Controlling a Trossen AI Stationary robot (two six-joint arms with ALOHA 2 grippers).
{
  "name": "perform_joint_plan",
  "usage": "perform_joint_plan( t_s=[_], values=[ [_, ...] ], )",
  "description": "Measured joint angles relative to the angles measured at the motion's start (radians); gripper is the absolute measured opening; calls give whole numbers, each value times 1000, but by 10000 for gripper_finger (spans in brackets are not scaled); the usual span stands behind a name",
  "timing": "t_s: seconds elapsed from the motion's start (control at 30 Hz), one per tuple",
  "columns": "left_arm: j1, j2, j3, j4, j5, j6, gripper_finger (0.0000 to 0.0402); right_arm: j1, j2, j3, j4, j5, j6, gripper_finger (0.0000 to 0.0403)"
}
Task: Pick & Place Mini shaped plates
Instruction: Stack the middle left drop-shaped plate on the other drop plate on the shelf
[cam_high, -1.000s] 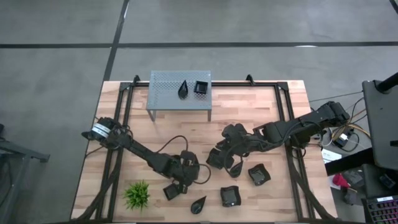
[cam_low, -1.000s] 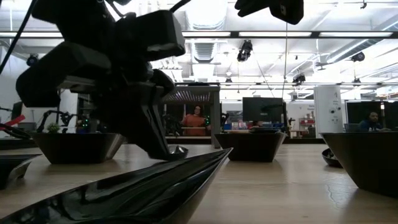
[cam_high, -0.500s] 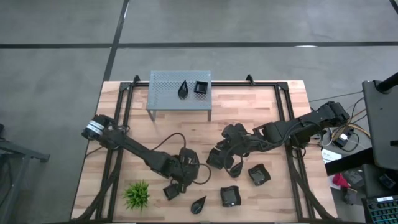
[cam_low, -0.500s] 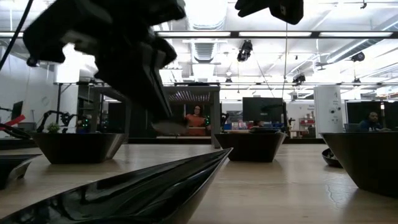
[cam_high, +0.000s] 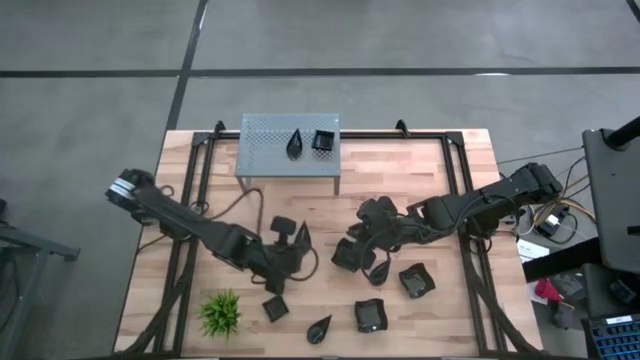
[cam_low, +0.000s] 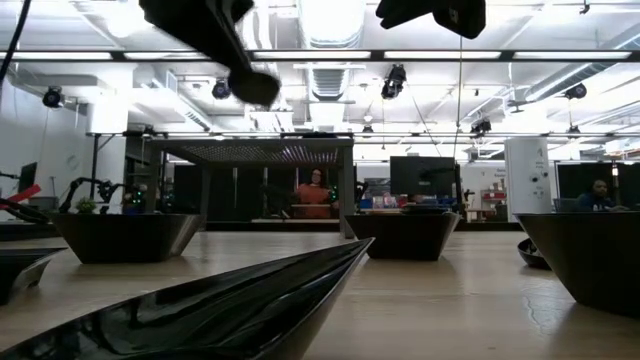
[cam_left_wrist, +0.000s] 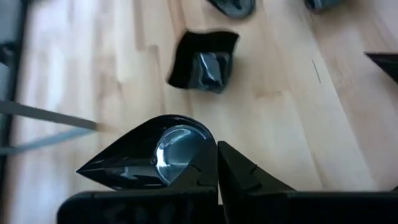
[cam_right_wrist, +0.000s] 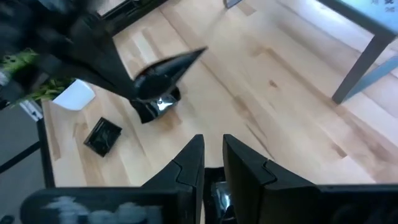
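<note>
My left gripper (cam_left_wrist: 217, 163) is shut on a black glossy teardrop-shaped mini plate (cam_left_wrist: 146, 157), held well above the wooden table (cam_high: 400, 165) left of its middle. From the right wrist view the same plate (cam_right_wrist: 166, 70) hangs over a square plate (cam_right_wrist: 102, 137). More plates lie on their bases near the front edge: a square one (cam_high: 275, 308), a teardrop (cam_high: 320, 328) and two squares (cam_high: 370, 317), (cam_high: 415, 280). My right gripper (cam_right_wrist: 212, 144) hovers over the table's middle, its fingers a narrow gap apart with nothing between the tips. My left gripper pinches the teardrop plate at the rim of its round end (cam_left_wrist: 202, 163) between its two fingers. The fingers slant down from the table's left. The plate is lifted clear of the table, hollow side up, and its pointed end (cam_left_wrist: 84, 171) sticks out sideways from the fingers.
A grey perforated shelf (cam_high: 265, 135) stands at the far edge with a teardrop plate (cam_high: 296, 145) and a square plate (cam_high: 323, 140) on it. A small green plant (cam_high: 220, 313) in a white pot sits near the front left. Bare wood lies between the shelf and the arms.
My left gripper has risen from table height with the teardrop plate, lifting it clear, and has drawn back toward the table's left and far side. It has stayed shut. The plates on the table have not moved.
</note>
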Motion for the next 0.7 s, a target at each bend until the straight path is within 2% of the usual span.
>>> perform_joint_plan(
  t_s=[0.2, 0.37, 0.7],
  values=[
    [31, -110, 0, -81, -3, 76, 0, 0, 0, 0, 2, 11, 0, 56],
    [74, -189, -1, -117, -4, 223, 0, 0, 0, 0, 14, 13, 3, 56],
    [255, -268, -9, -147, -6, 445, 0, 0, 0, 0, 54, 64, 7, 56]
  ],
)
